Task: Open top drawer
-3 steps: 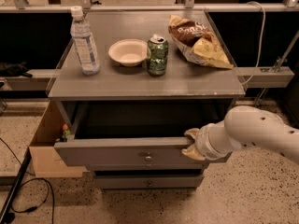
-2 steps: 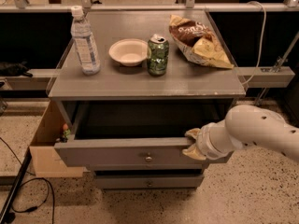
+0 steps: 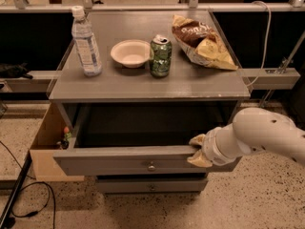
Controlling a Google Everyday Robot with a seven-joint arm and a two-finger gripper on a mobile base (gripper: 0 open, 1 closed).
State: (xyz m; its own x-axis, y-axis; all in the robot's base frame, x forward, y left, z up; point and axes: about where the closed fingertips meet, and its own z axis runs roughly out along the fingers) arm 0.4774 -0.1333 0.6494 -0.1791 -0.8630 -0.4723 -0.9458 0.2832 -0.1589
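The top drawer (image 3: pixel 109 162) is a wide grey wooden drawer with a small round metal knob (image 3: pixel 151 166) at its centre. It stands pulled out from under the grey table top (image 3: pixel 143 86), and its inside is dark. My gripper (image 3: pixel 198 150) comes in from the right on a white arm (image 3: pixel 259 135). It sits at the right part of the drawer front's top edge. One tan finger is over the edge and one is on the front face, closed on the panel. A narrower grey drawer (image 3: pixel 151 185) below is shut.
On the table top stand a water bottle (image 3: pixel 86 42), a white bowl (image 3: pixel 130 53), a green can (image 3: pixel 160 56) and a chip bag (image 3: pixel 202 42). A cardboard box (image 3: pixel 45 147) stands left of the drawer. A black cable (image 3: pixel 28 197) lies on the floor at the left.
The drawer front and my gripper have come slightly further out toward the camera. The things on the table top have not moved.
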